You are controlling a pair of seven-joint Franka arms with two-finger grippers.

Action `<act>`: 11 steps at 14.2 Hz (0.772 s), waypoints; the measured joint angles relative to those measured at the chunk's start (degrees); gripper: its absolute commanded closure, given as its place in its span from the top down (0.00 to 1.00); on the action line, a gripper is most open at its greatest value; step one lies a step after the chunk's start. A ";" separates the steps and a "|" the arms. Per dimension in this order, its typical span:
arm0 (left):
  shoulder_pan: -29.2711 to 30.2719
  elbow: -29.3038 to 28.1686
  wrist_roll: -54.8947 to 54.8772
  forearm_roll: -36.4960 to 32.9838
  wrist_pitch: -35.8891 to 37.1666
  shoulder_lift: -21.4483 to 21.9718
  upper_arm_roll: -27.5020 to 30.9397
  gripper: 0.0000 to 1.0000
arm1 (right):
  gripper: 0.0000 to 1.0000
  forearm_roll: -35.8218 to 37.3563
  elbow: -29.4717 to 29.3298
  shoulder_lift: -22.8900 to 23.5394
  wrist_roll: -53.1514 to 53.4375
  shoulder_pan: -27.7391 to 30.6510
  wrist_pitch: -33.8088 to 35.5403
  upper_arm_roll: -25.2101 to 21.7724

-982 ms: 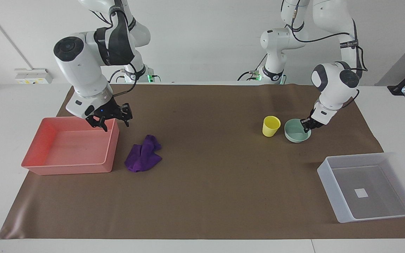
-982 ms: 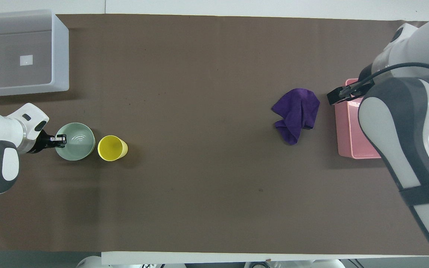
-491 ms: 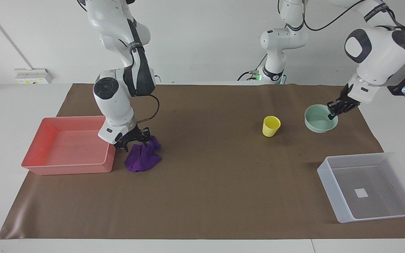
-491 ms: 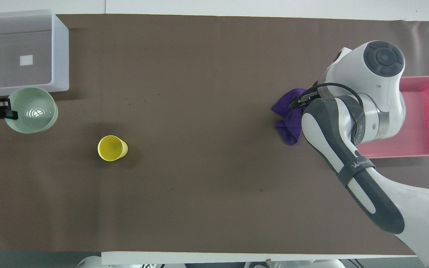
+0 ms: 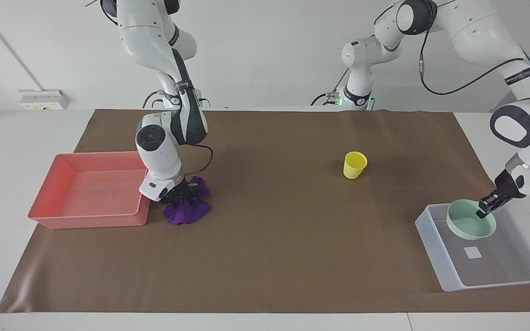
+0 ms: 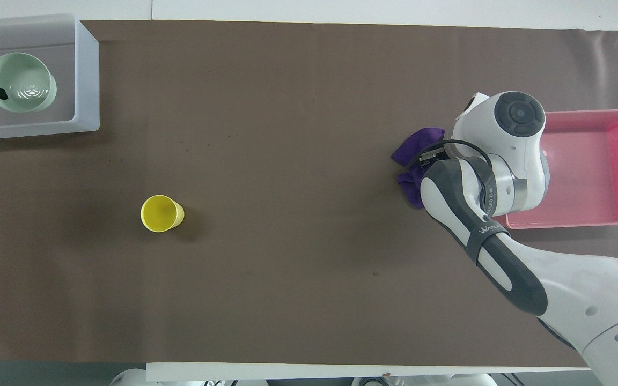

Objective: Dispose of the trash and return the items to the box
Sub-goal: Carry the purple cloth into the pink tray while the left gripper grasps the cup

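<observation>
While the mint-green bowl (image 5: 470, 225) is hanging over the open box (image 5: 433, 243), the left gripper (image 5: 486, 207) is pinching the bowl's rim, so its fingers are closed on it. I cannot tell whether the bowl is touching the bottom of the box, so I think this job is almost done but the bowl is not let go yet.

The purple cloth (image 5: 187, 209) is lying on the brown mat right under the right gripper (image 5: 178, 196). That gripper is pressing down into the top of the cloth. Its fingers are sitting in the folds, and I cannot tell if they are closed on it or not. The pink tray (image 5: 44, 214) is sitting just beside this gripper, at the right arm's end of the table, and nothing is inside it. So the trash is not thrown away yet.

The yellow cup (image 5: 354, 164) is standing upright by itself on the mat, well away from both grippers, and nothing is touching it. I think it is waiting for its turn to go in the box.

So one thing is nearly put away, and two things are left to do.
</observation>
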State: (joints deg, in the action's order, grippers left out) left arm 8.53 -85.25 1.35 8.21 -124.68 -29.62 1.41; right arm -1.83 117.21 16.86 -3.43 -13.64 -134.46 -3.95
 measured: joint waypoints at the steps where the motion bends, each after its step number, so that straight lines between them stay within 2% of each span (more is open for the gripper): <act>1: 0.00 1.10 0.04 0.01 -2.40 -2.60 -0.05 0.00 | 0.00 0.00 -0.06 -0.04 0.51 -0.07 0.00 0.01; 3: 0.07 1.33 0.11 0.02 -6.16 -5.55 -0.02 0.02 | 0.00 0.00 -0.28 -0.26 0.79 -0.42 0.00 0.07; 4: 0.11 1.25 0.12 0.02 -7.21 -6.27 -0.01 0.33 | 0.00 0.00 -0.60 -0.56 0.82 -0.62 0.29 0.12; 5: 0.12 1.18 0.11 0.02 -7.66 -6.60 0.00 0.99 | 0.00 0.00 -1.54 -1.07 0.86 -0.79 1.70 0.13; 8: -0.04 1.46 0.09 -0.41 -7.94 -6.25 0.17 1.00 | 0.00 0.00 -6.71 -4.53 0.90 -0.65 10.44 -0.07; 10: -0.17 2.23 0.04 -0.51 -5.99 -3.26 0.26 1.00 | 0.00 0.00 -10.00 -8.02 0.92 0.10 16.62 -0.34; 11: -0.49 2.65 0.01 -0.86 -2.10 -0.44 0.28 1.00 | 0.00 0.01 -11.40 -9.76 0.92 0.85 19.48 -0.40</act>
State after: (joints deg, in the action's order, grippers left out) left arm 8.04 -82.60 1.36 7.34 -126.78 -30.06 1.69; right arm -1.82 105.81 7.10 -2.51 -12.79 -114.98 -4.35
